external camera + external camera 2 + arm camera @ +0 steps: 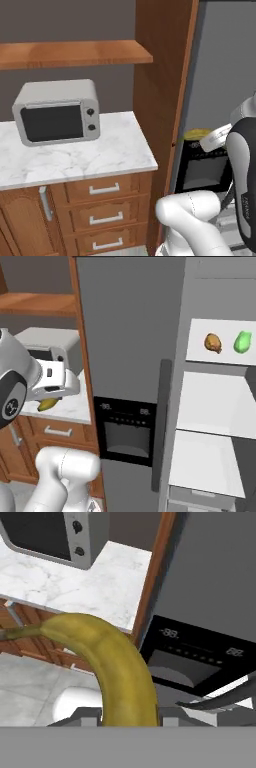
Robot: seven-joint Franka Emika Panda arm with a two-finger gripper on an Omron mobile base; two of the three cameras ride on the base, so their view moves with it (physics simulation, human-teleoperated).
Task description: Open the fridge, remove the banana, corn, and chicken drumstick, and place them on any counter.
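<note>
My gripper is shut on the yellow banana, which curves up through the middle of the hand view. The banana hangs in the air in front of me, still well short of the wooden panel and the marble counter; in the left base view its yellow peeks above the hand. The grey fridge has its left door shut and its right side open. On an upper white shelf lie the orange-brown chicken drumstick and the green corn.
A grey microwave stands on the counter at the left, with bare marble to its right. A tall wooden panel separates counter and fridge. The black dispenser panel is well beyond the hand. A wooden shelf hangs above.
</note>
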